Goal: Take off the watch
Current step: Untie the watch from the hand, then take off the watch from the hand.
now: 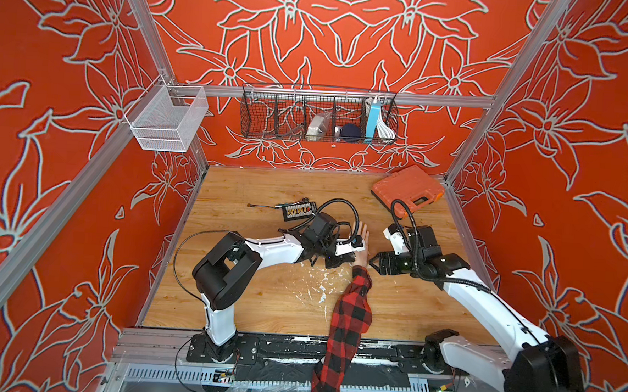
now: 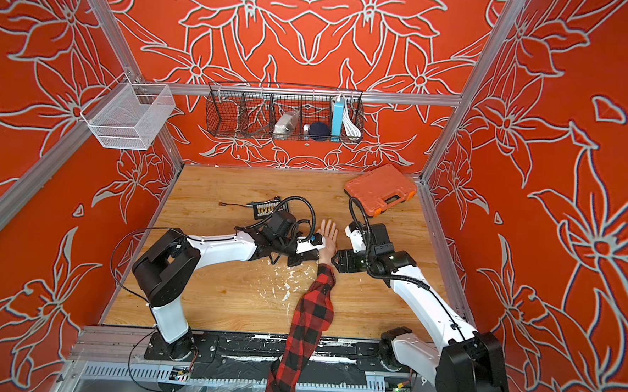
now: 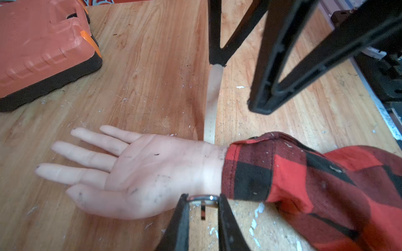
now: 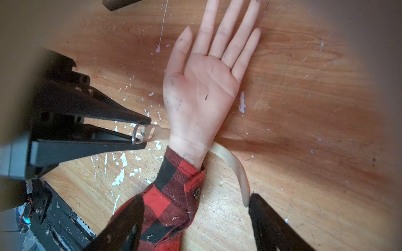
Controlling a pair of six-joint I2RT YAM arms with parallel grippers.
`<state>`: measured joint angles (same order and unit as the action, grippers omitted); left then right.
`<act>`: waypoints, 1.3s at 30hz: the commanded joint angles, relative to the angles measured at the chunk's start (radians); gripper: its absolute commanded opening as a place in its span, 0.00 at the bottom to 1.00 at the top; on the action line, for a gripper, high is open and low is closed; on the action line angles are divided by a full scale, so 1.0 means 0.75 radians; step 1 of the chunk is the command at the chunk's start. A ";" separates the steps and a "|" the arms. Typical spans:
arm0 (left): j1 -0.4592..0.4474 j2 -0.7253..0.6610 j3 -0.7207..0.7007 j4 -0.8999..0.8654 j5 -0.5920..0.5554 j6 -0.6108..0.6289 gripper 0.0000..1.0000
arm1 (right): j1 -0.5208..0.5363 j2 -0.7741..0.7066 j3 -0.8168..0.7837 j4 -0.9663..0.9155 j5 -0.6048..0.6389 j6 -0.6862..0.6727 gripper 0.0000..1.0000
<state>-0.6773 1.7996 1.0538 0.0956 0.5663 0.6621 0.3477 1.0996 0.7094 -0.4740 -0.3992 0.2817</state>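
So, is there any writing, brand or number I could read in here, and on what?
None legible anywhere.
Orange case: moulded ridges, no readable brand.
Bit holder: marks too small to read.
Blue box in the basket: no readable label.
Watch strap: blank.

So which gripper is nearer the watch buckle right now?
Left. The left gripper is shut on the watch buckle beside the wrist; the right gripper stands open on the wrist's other side, near the strap's free end.
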 commanded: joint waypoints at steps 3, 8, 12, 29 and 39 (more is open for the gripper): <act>0.030 -0.099 -0.018 0.065 0.040 -0.021 0.18 | 0.005 0.008 0.011 0.019 0.036 -0.016 0.79; 0.036 -0.135 -0.001 0.057 0.049 -0.026 0.18 | 0.005 0.024 0.014 0.028 0.010 -0.007 0.78; 0.036 -0.154 0.014 0.044 0.035 -0.028 0.18 | 0.005 0.038 0.010 0.043 -0.009 0.011 0.78; 0.143 -0.375 0.034 -0.134 -0.198 -0.109 0.17 | 0.005 0.056 0.036 0.010 0.010 0.005 0.79; 0.148 -0.633 0.041 -0.565 -0.670 -0.438 0.10 | 0.005 0.059 0.054 0.002 0.014 -0.009 0.79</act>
<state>-0.5690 1.3968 1.0657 -0.1864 0.2050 0.4442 0.3477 1.1385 0.7219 -0.4664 -0.3939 0.2962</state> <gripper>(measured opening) 0.187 0.787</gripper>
